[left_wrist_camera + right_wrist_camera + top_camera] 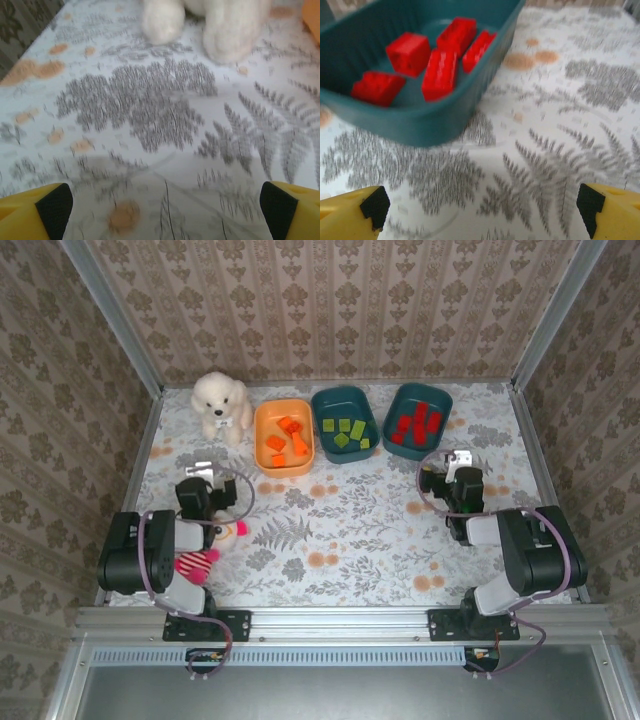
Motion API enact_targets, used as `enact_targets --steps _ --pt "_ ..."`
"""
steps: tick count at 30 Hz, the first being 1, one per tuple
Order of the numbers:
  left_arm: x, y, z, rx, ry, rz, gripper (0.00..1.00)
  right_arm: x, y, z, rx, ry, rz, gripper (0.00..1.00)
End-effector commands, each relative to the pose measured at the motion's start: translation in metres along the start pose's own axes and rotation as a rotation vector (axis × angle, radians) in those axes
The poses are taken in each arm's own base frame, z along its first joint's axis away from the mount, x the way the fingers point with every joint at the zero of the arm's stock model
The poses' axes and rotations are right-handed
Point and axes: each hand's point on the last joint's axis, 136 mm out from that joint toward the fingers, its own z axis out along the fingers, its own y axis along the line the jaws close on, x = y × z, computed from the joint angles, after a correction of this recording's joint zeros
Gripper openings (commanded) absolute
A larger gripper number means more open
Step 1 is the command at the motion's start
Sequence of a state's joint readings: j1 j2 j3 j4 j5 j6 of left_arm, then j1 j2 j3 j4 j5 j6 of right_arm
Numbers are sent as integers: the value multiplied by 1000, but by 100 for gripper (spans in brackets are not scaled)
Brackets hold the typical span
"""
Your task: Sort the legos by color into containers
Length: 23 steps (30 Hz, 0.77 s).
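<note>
**Finding 1, position.** Every brick seen lies inside a tub. The red legos (415, 425) (440, 75) sit in the right teal tub (420, 388) (410, 125), which is ahead of the right claw (455, 462) (482, 207) and a little to its left. It is near the claw but not touching it. The tub's long axis runs roughly away from the claw. The green legos (347, 432) lie in the middle teal tub (345, 392), further to that claw's left. The orange legos (285, 440) lie in the orange tub (260, 440), ahead and to the right of the left claw (205, 472) (165, 205). The left claw is the nearer of the two to that tub.

**Finding 2, claws.** Both stand wide, holding and touching nothing, with bare patterned desk (350, 530) between the fingertips. The white plush dog (222, 405) (220, 30) sits straight ahead of the left claw.

**Assessment.** Colours appear correctly separated, so the sort looks finished. Both arms look drawn in close to their bases, so I judge that no grasp is called for next.
</note>
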State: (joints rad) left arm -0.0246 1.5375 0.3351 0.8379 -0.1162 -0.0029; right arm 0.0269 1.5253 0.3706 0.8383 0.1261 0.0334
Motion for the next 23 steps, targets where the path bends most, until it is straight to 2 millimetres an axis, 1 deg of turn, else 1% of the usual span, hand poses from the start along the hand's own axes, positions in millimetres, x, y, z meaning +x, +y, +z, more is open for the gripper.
enact_targets --steps 1,2,16,20,23 --pt "-39 -2 6 12 -111 24 100 -19 -5 3 34 -61 28 100" --pt "-36 -3 6 17 -92 20 100 -20 -5 2 35 -64 29 100" --pt "-38 -3 5 10 -101 26 100 -20 -4 2 33 -65 27 100" --pt "-38 -3 5 9 -100 26 100 -20 -1 5 15 -53 17 100" --pt "-38 -3 5 10 -100 26 100 -20 0 3 10 -61 16 100"
